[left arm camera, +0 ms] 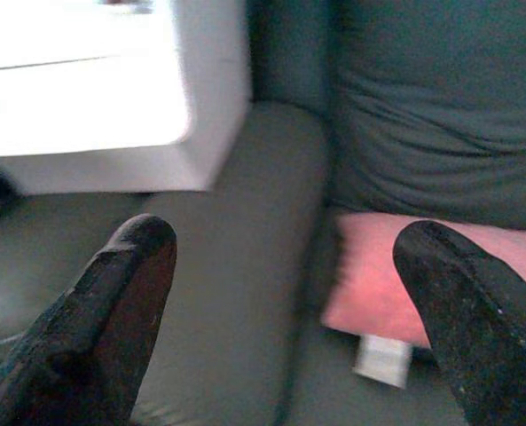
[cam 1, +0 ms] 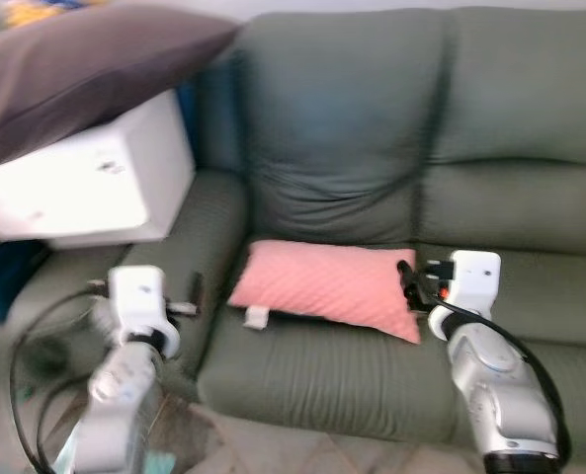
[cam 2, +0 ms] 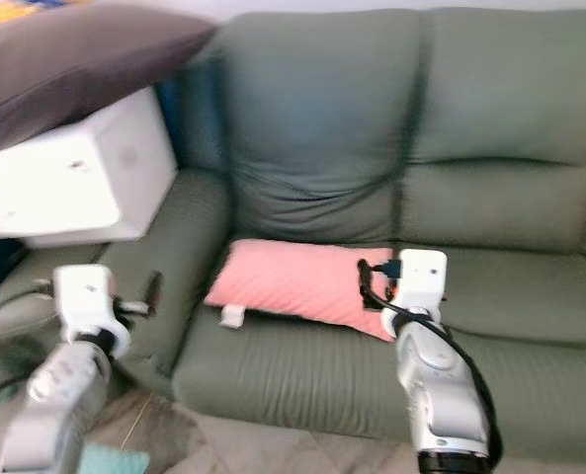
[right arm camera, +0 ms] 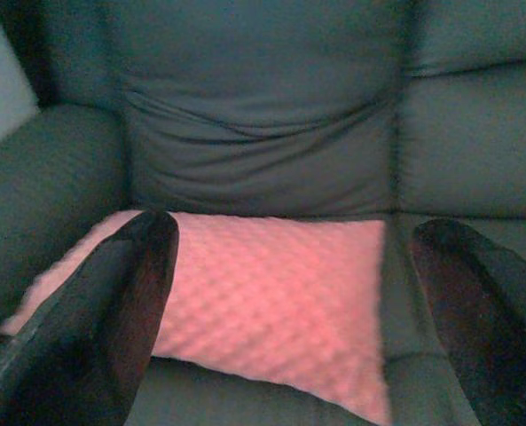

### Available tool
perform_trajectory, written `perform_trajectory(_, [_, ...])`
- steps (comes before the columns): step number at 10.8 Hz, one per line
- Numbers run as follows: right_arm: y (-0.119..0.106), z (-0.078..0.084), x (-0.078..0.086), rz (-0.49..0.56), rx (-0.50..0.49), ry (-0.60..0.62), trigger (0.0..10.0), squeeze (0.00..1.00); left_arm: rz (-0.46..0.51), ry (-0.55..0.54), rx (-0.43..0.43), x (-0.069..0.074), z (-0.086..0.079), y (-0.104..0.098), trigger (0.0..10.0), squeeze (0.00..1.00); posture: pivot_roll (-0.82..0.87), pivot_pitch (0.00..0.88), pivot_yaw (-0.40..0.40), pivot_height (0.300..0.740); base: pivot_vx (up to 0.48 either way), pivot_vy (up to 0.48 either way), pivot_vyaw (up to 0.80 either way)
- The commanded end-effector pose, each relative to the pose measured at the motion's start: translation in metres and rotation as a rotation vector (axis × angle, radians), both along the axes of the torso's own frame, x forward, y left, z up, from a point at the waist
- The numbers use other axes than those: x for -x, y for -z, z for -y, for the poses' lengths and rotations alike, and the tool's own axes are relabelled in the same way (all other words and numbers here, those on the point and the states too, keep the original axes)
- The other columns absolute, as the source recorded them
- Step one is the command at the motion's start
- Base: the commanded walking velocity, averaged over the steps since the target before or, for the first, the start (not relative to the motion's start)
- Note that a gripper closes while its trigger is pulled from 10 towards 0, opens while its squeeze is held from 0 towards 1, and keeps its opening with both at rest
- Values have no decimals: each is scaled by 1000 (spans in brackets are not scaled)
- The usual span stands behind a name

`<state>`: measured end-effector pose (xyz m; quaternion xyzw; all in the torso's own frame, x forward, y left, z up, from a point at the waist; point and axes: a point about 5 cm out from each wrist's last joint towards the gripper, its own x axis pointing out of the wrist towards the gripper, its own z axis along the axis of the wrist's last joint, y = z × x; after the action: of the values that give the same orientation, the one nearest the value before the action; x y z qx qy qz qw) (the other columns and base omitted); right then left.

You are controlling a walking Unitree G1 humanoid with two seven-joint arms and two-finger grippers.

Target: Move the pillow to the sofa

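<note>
Right wrist view: right end effector [right arm camera: 294, 311] spread wide, empty, pink quilted rectangular pillow [right arm camera: 263, 311] lying just ahead on grey-green leather sofa [right arm camera: 263, 133] seat. Left end effector [left arm camera: 285, 302] likewise released, over sofa armrest, pillow off toward its right finger.

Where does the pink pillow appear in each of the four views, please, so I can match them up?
Left eye view: pink pillow lies on the sofa seat, centre.
Right eye view: centre.
Left wrist view: beside the armrest, by one finger.
Right wrist view: between both fingers.
Shared landmark: the sofa's creased back cushion.
</note>
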<state>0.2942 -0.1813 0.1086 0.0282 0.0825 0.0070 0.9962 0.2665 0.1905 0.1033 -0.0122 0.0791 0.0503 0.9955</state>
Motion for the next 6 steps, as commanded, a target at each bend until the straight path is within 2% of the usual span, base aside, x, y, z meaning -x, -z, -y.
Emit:
perform_trajectory(1, [0, 1, -1, -1, 8, 1, 10000, 0, 18, -31, 0, -5, -5, -5, 10000, 0, -35, 35, 85, 740, 0, 0, 0])
perform_trajectory(3, [0, 3, -2, 4, -11, 18, 10000, 0, 53, -55, 56, -13, -6, -13, 10000, 0, -23, 46, 91, 740, 0, 0, 0])
perform_trajectory(5, [-5, 0, -4, 26, -1, 9, 10000, 0, 85, 30, 82, -14, 12, -18, 10000, 0, -31, 47, 96, 740, 0, 0, 0])
perform_trajectory(6, [-5, 2, -4, 27, -1, 12, 10000, 0, 82, 31, 91, -14, 14, -18, 10000, 0, -34, 48, 98, 740, 0, 0, 0])
